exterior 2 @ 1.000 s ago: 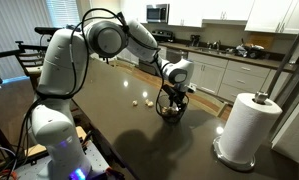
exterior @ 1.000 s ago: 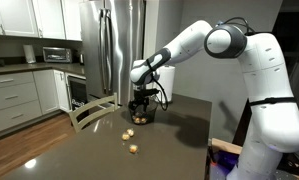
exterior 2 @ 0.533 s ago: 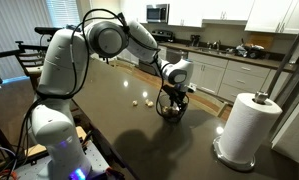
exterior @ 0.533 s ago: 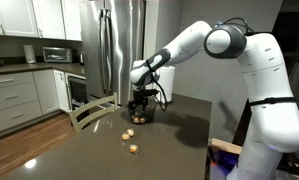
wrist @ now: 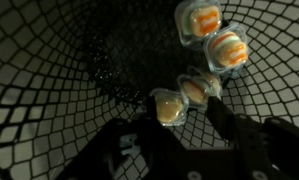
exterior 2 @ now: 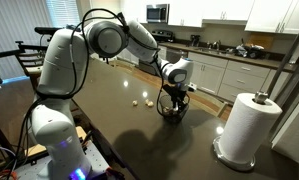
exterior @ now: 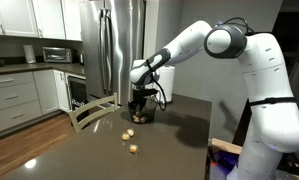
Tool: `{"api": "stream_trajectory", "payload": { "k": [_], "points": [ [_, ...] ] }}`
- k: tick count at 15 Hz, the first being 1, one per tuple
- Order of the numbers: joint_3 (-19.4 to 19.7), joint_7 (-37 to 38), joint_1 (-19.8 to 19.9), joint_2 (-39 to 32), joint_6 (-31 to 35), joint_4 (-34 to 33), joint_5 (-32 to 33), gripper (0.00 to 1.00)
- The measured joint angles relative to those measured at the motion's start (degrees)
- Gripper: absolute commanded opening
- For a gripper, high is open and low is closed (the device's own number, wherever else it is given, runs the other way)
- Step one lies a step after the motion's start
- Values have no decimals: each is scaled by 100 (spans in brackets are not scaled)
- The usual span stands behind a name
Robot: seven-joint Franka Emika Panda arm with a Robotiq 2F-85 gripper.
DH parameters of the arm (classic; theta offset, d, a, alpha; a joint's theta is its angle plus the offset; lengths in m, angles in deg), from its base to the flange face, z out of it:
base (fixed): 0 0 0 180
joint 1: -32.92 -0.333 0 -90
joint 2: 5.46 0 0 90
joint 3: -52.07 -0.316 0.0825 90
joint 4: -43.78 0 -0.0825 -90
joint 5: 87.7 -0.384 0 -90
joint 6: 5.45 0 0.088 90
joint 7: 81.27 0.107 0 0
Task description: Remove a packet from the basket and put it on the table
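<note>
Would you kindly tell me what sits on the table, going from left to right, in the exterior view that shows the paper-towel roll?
three loose packets → wire basket → paper-towel roll

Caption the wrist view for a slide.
Open gripper down in the wire basket, four packets lying just ahead of it.

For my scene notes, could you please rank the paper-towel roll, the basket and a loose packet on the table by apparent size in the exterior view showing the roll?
1. paper-towel roll, though nearest the camera
2. basket
3. packet; all three loose ones look alike
</note>
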Motion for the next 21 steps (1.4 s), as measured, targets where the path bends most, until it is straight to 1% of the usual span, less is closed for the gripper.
{"api": "stream_trajectory", "payload": {
  "k": [2,3,4,7,8,12,13,14,16,21],
  "points": [
    [4,0,3,48,19,-1,0,12],
    [8,0,4,62,21,0,0,7],
    [12,0,5,67,35,0,0,5],
    [22,0,6,72,54,1,0,2],
    [24,0,6,71,57,4,0,4],
    [25,0,5,72,105,36,1,6],
    [25,0,5,72,115,42,1,32],
    [25,0,5,72,126,48,1,32],
    [25,0,5,72,136,54,1,43],
    [25,0,4,71,147,66,1,76]
  ]
}}
